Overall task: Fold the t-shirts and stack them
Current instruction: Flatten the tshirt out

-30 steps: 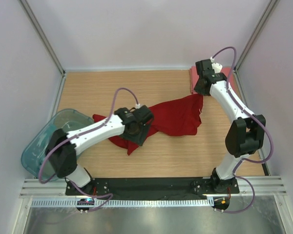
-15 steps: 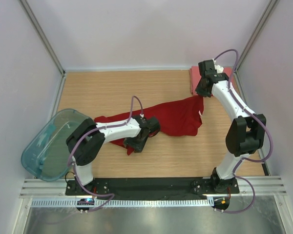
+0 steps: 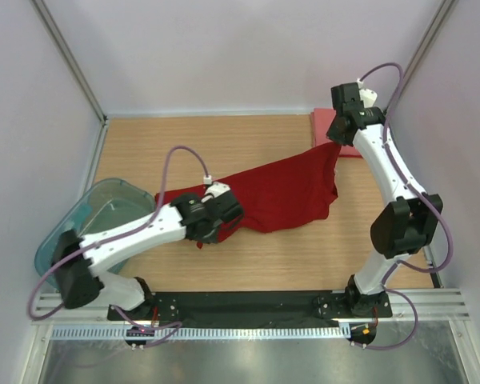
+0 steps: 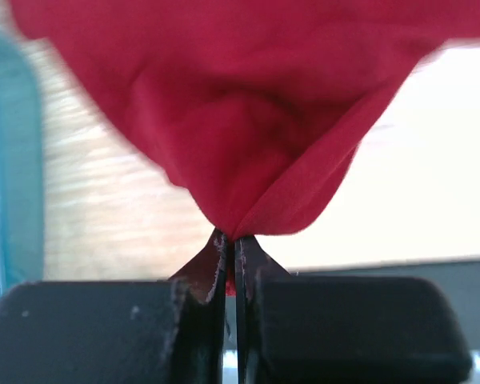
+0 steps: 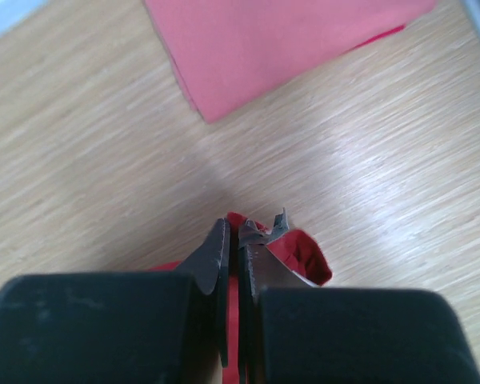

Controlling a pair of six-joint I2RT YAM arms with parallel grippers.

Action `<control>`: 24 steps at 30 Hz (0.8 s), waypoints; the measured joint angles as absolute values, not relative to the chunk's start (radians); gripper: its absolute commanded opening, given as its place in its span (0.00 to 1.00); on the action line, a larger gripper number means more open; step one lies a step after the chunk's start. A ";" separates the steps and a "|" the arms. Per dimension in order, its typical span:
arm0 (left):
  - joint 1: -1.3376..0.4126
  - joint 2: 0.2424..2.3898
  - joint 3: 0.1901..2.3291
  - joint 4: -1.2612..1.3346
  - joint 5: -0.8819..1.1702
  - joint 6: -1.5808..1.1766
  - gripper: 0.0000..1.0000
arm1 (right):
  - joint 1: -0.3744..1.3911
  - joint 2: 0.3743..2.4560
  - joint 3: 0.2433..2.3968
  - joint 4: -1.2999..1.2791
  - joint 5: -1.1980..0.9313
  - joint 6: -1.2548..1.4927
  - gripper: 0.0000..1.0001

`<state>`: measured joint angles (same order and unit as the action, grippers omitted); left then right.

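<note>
The dark red t-shirt (image 3: 280, 190) is stretched across the middle of the table between both arms. My left gripper (image 3: 218, 218) is shut on its near left edge, and in the left wrist view the red cloth (image 4: 248, 120) bunches out from my closed fingertips (image 4: 230, 244). My right gripper (image 3: 336, 146) is shut on the shirt's far right corner, and a fold of red cloth (image 5: 300, 252) shows between its fingers. The salmon-pink t-shirt (image 3: 324, 128), folded to a rectangle, lies at the far right corner; it is also in the right wrist view (image 5: 280, 40).
A translucent teal bin (image 3: 88, 232) sits at the left edge, partly under my left arm. Metal posts and walls bound the table on the left, the right and the far side. Bare wood (image 3: 184, 144) lies beyond the red shirt.
My left gripper closed on the red shirt's near edge and rose a little. My right gripper lifted its corner higher.
</note>
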<state>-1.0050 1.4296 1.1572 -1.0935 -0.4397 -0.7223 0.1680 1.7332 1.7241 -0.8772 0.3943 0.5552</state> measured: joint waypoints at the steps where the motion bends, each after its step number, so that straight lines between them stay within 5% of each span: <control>1: -1.018 1.382 1.166 -1.124 -0.454 -0.744 0.00 | 0.168 1.721 1.740 -0.882 0.409 0.552 0.01; 13: -1.073 1.038 1.195 -1.325 -0.568 -1.012 0.00 | 0.166 1.379 1.770 -0.937 0.523 0.521 0.01; 20: -1.073 1.098 1.201 -1.343 -0.616 -0.959 0.00 | 0.163 1.576 1.855 -0.934 0.492 0.516 0.01; 23: -1.073 1.176 1.230 -1.345 -0.625 -0.900 0.00 | 0.162 1.781 1.914 -0.897 0.426 0.500 0.15; 24: -1.073 1.211 1.247 -1.346 -0.631 -0.875 0.00 | 0.161 1.865 1.956 -0.902 0.394 0.495 0.29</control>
<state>-1.0733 1.2106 1.2472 -1.3457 -0.6308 -0.8753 0.1608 1.8648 1.9560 -0.9016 0.3939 0.4946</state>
